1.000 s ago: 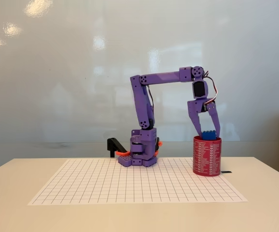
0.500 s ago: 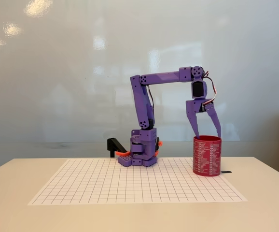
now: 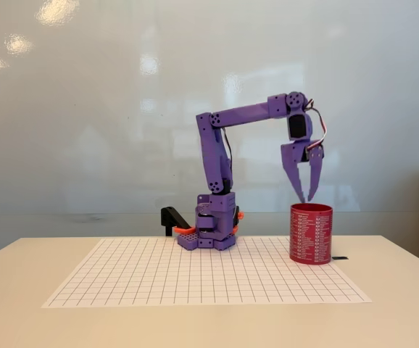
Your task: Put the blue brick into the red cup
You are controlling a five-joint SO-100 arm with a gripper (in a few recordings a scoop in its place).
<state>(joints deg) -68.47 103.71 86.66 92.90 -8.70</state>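
In the fixed view the gripper [image 3: 305, 198] hangs point-down just above the cup [image 3: 311, 233], its tips drawn almost together with nothing between them, so it reads as closed and empty. The cup lies straight down from the tips, at 6 o'clock, with a slight lean toward 5 o'clock, and a thin strip of background shows between tips and rim: near, not touching. The cup stands upright on the grid sheet [image 3: 195, 279], its long axis vertical and its mouth facing up at the fingers. No brick can be seen on the sheet, on the table [image 3: 21, 319] or in the fingers; my judgement is that it sits inside the cup, hidden by the wall, though the frame cannot confirm that. If so, the task looks finished and the only move left would be a lift away toward 12 o'clock or a swing back toward the base [image 3: 213, 228] at 9 o'clock, and what matters there is that the tips clear the rim so the cup is not tipped. Count: one arm, one gripper, one cup, one grid sheet, and no brick on show. A small black clamp-like piece [image 3: 173, 219] sits beside the base at its 9 o'clock.
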